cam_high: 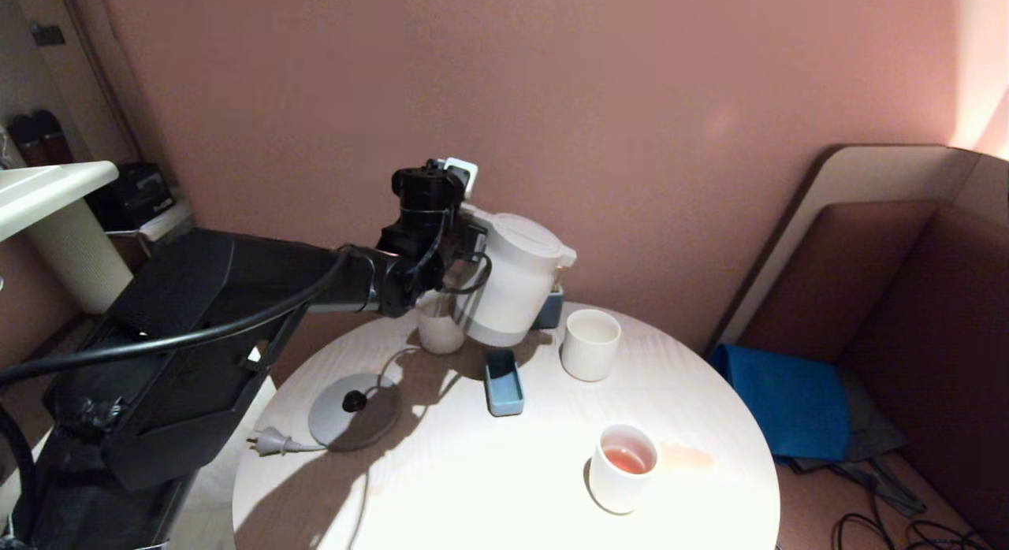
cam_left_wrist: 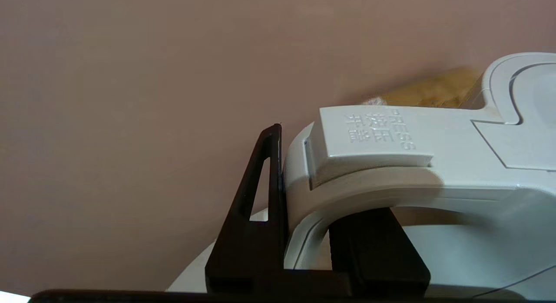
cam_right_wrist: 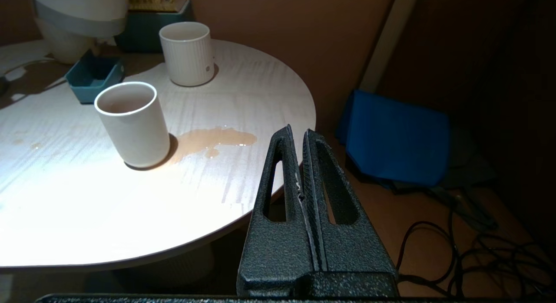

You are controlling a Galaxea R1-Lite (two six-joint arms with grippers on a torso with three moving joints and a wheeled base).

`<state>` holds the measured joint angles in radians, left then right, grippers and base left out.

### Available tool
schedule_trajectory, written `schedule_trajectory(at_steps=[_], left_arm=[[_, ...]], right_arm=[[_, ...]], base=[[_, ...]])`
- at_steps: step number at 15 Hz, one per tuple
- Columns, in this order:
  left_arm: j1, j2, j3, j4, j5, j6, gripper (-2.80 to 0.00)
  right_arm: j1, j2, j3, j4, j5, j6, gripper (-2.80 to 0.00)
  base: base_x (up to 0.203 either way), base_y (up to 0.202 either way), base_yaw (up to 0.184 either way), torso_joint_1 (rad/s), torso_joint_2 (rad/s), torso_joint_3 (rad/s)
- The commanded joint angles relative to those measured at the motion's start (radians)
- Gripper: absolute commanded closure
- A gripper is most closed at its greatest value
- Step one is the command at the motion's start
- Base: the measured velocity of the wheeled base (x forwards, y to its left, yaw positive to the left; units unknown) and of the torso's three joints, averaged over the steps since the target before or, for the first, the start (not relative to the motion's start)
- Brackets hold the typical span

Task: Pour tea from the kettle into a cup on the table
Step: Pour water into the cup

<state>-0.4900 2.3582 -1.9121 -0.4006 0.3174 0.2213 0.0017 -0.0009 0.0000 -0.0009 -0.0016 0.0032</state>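
My left gripper is shut on the loop handle of the cream-white kettle, holding it in the air over the back of the round white table. In the left wrist view the fingers clamp the handle of the kettle just under its press button. The spout points right, toward the wide ribbed cup, which stands apart from it and looks empty. That cup shows a tiny dark dot. Tea lies in a slimmer smooth cup near the front. My right gripper is shut and empty, beside the table's edge.
A third white cup stands under the left arm. The grey kettle base with cord and plug lies at front left. A small blue tray sits mid-table, and a teal box at the back edge by the wall. Spilled tea pools beside the smooth cup. A blue cloth and cables lie on the bench seat to the right.
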Motion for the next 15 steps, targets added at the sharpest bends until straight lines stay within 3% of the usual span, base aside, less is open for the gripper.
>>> schedule_trajectory(at_steps=[1,4,9,15], left_arm=[[0.003,0.019,-0.004,-0.008,0.000,0.030,0.00],[0.004,0.018,-0.007,-0.007,0.000,0.046,0.00],[0.002,0.016,-0.016,-0.015,0.000,0.175,0.00],[-0.009,0.010,-0.016,-0.008,-0.007,0.214,0.00]], right_arm=[[0.001,0.001,0.000,-0.001,0.000,0.000,0.00],[0.000,0.001,0.000,-0.001,0.000,0.000,0.00],[0.001,0.001,0.000,-0.001,0.000,0.000,0.00],[0.001,0.001,0.000,0.001,0.000,0.000,0.00]], base=[[0.000,0.000,0.000,0.000,0.00,0.000],[0.000,0.000,0.000,0.000,0.00,0.000],[0.000,0.000,0.000,0.000,0.00,0.000],[0.000,0.000,0.000,0.000,0.00,0.000]])
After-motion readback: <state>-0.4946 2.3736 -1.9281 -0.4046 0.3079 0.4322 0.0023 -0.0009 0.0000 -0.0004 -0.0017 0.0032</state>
